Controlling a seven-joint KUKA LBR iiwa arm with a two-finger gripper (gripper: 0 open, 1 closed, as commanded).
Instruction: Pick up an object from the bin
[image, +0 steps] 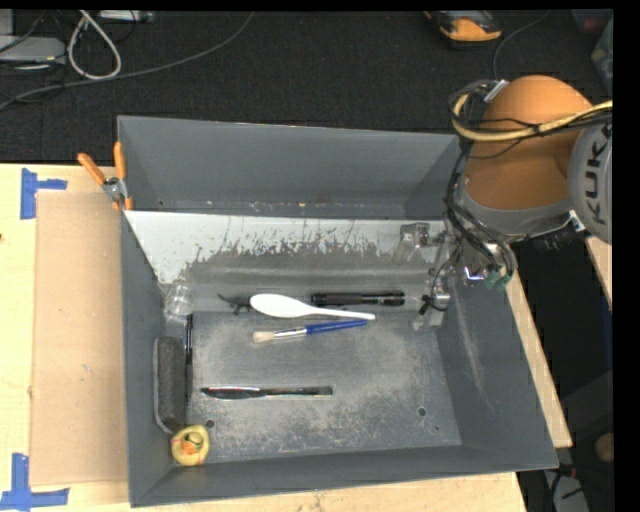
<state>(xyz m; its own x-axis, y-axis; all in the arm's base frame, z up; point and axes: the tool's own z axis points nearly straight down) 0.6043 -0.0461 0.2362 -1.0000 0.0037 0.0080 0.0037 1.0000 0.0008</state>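
The metal gripper (434, 303) hangs low at the right side of the grey metal bin (300, 180), close to its right wall; whether the claw is wide or narrow cannot be told. Nearest it lies a slim black marker (357, 298), its right end just beside the gripper. A white plastic spoon (290, 306) touches the marker's left end, with a blue-handled brush (312, 330) just below. A thin metal knife (266, 392) lies well apart, nearer the front.
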